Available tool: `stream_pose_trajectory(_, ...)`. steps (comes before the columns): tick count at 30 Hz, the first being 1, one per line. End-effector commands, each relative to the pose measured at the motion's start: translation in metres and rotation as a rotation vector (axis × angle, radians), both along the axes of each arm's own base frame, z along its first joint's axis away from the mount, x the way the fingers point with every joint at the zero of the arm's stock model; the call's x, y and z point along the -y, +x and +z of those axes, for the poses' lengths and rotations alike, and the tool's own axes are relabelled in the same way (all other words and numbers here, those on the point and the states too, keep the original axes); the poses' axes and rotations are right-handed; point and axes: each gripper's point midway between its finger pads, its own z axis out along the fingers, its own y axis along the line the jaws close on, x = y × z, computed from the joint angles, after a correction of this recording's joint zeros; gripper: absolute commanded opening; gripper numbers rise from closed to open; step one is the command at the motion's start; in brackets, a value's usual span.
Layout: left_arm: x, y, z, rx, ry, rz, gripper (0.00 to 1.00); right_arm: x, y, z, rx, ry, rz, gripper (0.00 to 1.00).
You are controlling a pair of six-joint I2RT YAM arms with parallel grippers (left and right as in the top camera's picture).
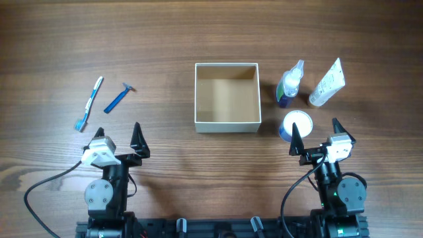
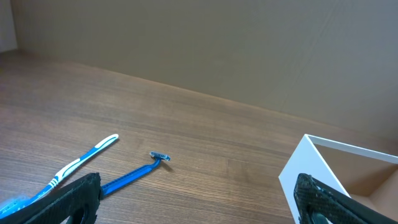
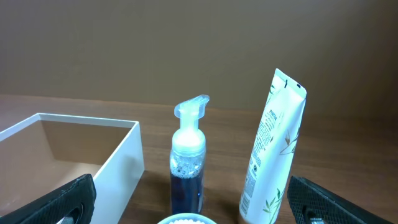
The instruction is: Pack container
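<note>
Two wide open, empty: left gripper point(image 1: 118, 132), right gripper point(image 1: 314, 129) | container point(image 1: 228, 125) well apart | jar point(image 1: 297, 121) beside right

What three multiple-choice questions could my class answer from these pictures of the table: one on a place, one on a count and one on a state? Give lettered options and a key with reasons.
1. Where does the razor lie relative to the container?
A) inside it
B) left of it, beside the toothbrush
C) right of it

2. How many things stand right of the container?
A) one
B) three
C) five

3. What state is the container in?
A) open and empty
B) open and half full
C) closed with a lid

Key:
1 B: the overhead view shows the razor on the wood next to the toothbrush.
2 B: the pump bottle, the tube and the jar stand there.
3 A: only the container's bare brown floor shows.
</note>
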Motion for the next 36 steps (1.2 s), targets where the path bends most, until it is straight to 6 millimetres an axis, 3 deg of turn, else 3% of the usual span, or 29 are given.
stream_pose_trajectory(1,-0.004,0.000,-0.002,-0.006,-0.011,0.023,1.00,-0.005,0.000,0.000,0.000,-0.013,0.026,1.00)
stream_pose_trajectory(9,-0.004,0.000,-0.002,-0.006,-0.011,0.023,1.00,-0.008,-0.001,0.004,0.018,-0.005,0.043,1.00)
stream_pose_trajectory(15,-0.004,0.000,-0.002,-0.006,-0.011,0.023,1.00,-0.047,-0.011,0.008,-0.059,0.386,0.280,1.00)
stream_pose_trajectory(19,-0.004,0.000,-0.002,-0.006,-0.011,0.023,1.00,-0.058,-0.016,0.011,-0.086,0.430,0.350,1.00)
stream_pose_trajectory(26,-0.004,0.000,-0.002,-0.006,-0.011,0.023,1.00,-0.059,-0.018,0.074,-0.093,0.358,0.355,1.00)
stream_pose_trajectory(34,-0.004,0.000,-0.002,-0.006,-0.011,0.023,1.00,-0.056,0.007,0.118,-0.433,0.202,0.286,1.00)
stream_pose_trajectory(36,-0.004,0.000,-0.002,-0.006,-0.011,0.023,1.00,-0.048,0.022,0.139,-0.522,0.152,0.236,1.00)
